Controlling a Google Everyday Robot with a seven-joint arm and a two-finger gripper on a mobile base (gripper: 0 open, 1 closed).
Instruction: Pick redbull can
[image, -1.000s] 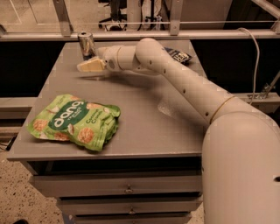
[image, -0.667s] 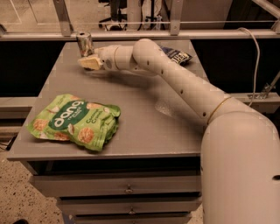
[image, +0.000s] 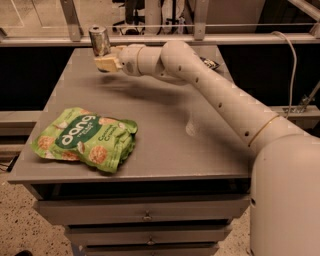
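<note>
The redbull can (image: 99, 40) is held upright above the far left edge of the grey table (image: 165, 130), a slim silver-and-blue can with a silver top. My gripper (image: 106, 61) is at the end of the long white arm reaching in from the right. Its cream fingers (image: 105, 63) sit right beside and just in front of the can's lower half, level with it. The can's base is hidden behind the fingers. The fingers grip the can.
A green snack bag (image: 85, 138) lies flat at the table's front left. A small dark object (image: 210, 63) lies at the far right edge, behind my arm. A metal rail (image: 200, 39) runs behind the table. Drawers (image: 145, 215) are below the front edge.
My gripper has closed on the can and risen a little. The can has risen with it; the snack bag has not moved.
</note>
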